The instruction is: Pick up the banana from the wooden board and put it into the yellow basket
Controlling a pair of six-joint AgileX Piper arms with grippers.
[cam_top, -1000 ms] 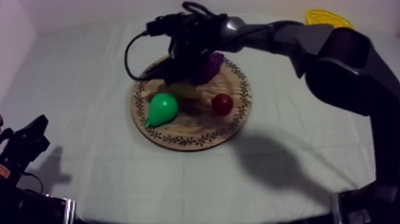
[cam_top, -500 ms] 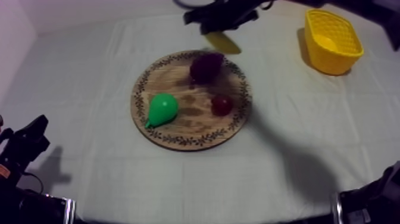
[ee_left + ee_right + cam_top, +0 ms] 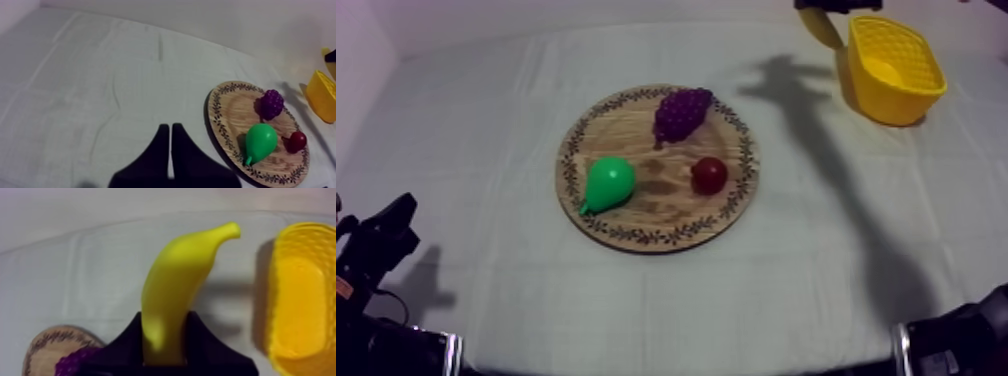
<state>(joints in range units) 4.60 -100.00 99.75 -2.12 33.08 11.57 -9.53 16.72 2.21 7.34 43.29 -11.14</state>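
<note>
Two fingers of my right gripper clasp the banana beside the yellow basket; my left gripper lies pinched together, empty.

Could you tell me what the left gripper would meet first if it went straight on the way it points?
Likely only bare cloth: the left gripper, shut on nothing, points across it; the wooden board lies beside that line. Depth is unclear.

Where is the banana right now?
In the top view the banana hangs at the far right, beside the basket, gripped by the right claw.
</note>
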